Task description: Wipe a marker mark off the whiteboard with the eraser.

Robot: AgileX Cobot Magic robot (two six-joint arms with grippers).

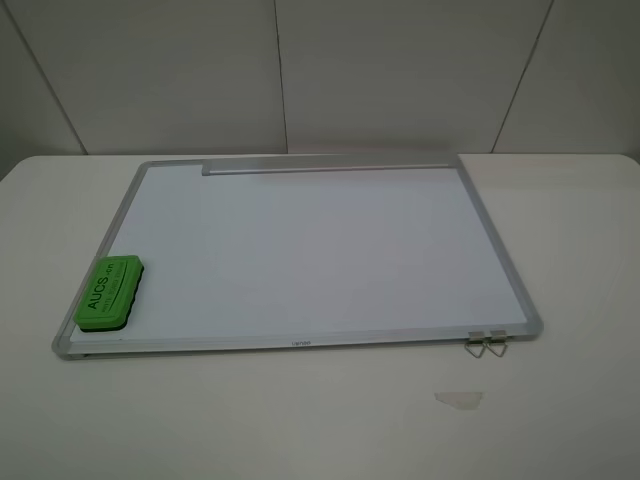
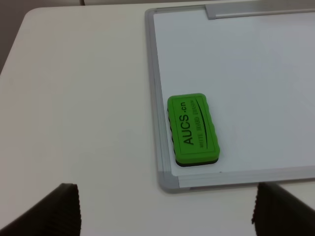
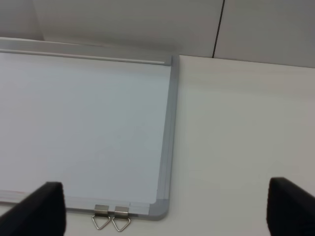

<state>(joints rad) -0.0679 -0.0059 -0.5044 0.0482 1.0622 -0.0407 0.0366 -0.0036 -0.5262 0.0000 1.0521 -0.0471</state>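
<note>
Work surface: white table, matte, with rounded far corners visible at left and right in the high view. Pale panelled wall behind its far edge.

Directly on the table: the whiteboard, lying flat, roughly centred and slightly skewed, silver-grey frame all round. Grey tray strip runs along the board's far edge. Two small metal clips hang off the near frame close to the right corner and rest on the tabletop.

Also on the table: a small pale smudge or scrap, near side, right of centre, apart from the board. Its nature cannot be determined.
</note>
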